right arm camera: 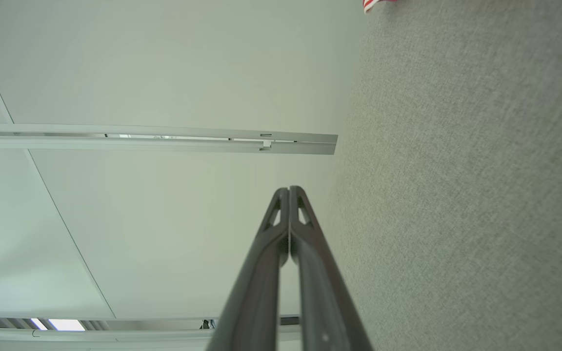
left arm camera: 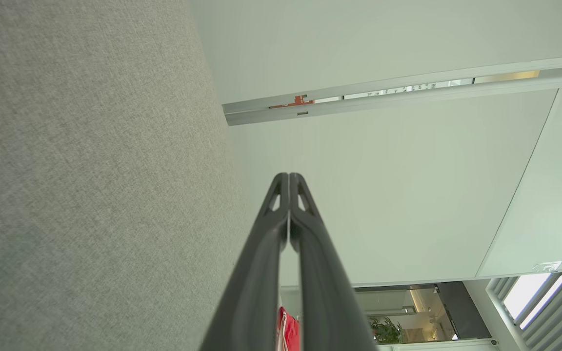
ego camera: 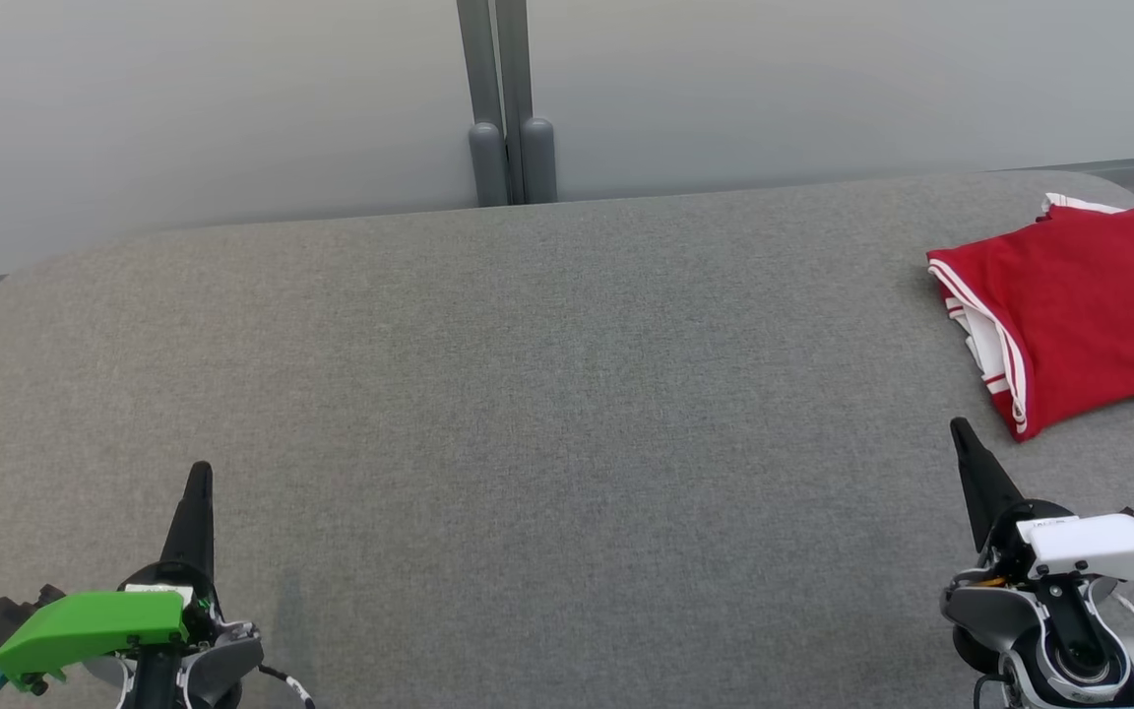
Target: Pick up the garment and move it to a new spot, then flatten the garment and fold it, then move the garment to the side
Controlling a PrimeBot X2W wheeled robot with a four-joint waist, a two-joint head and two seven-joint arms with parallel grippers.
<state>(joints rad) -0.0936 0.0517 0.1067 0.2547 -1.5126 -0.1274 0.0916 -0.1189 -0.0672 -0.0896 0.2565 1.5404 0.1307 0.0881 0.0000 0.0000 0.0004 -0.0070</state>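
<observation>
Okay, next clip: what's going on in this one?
Nothing is being handled right now. A red garment with white trim lies folded at the far right of the grey fabric-covered surface. The left gripper and right gripper are both shut and empty, near the front edge, apart from the garment. The folding looks about finished.
</observation>
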